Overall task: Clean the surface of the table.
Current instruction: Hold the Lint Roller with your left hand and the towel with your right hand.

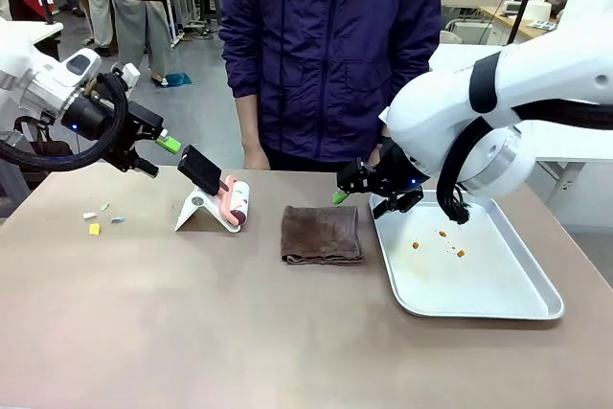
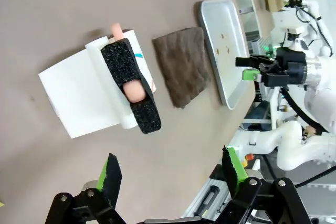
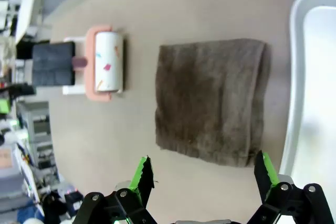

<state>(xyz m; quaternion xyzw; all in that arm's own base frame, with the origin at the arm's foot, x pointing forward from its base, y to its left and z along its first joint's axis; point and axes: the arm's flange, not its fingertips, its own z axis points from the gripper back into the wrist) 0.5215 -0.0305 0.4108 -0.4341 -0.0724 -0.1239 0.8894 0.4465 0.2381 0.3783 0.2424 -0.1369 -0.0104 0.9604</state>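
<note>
Brownish table (image 1: pixel 192 323) wide across the front view, a person (image 1: pixel 330 45) in a dark purple jacket standing at its far edge. Up over the far-left part, left gripper (image 1: pixel 159 156), raised off the top, fingers spread wide, nothing between the green pads (image 2: pixel 111 174). Just beside its tips, a lint roller (image 1: pixel 218 187), black handle tilted up toward them, pink-framed roll propped on a white stand (image 1: pixel 194 208) near the far edge, left of middle. Close to the left edge, a small scatter of scraps (image 1: pixel 94 228): yellow, white and greenish bits lying loose on the top. Middle of the table, a folded brown cloth (image 1: pixel 322 234), flat, apart from the roller and just beside the metal tray (image 1: pixel 479 280) on the right half. A few orange crumbs (image 1: pixel 443 234) inside the tray, toward its far end. Over the tray's far-left corner, right gripper (image 1: pixel 369 195), likewise parted and empty, hanging above the strip between cloth and tray. From its wrist view, cloth spread ahead of the fingers (image 3: pixel 143 174), tray rim off to one side, roller and stand beyond.
</note>
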